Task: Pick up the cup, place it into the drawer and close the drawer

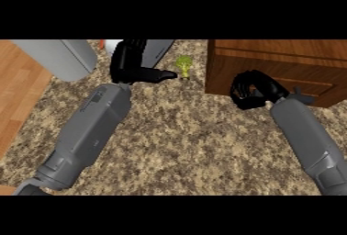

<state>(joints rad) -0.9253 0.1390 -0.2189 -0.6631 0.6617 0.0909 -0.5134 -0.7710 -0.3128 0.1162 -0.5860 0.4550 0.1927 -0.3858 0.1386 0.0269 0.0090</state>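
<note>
Two big things frame my counter (176, 133): the wooden drawer unit (278, 64) at upper right and a grey appliance (58, 57) at upper left. My right hand (252, 91) is curled against the drawer front, and no cup sits inside that curl. My left hand (132, 64) rests, fingers straight, beside a small green sprig (183, 65). A cup should be light, stiff and slippery; I'd wrap its side wall.

I counted two hands, my left hand (132, 64) at eleven o'clock and my right hand (252, 90) at two; one wooden drawer unit (284, 64); one green sprig (183, 65) at twelve.
</note>
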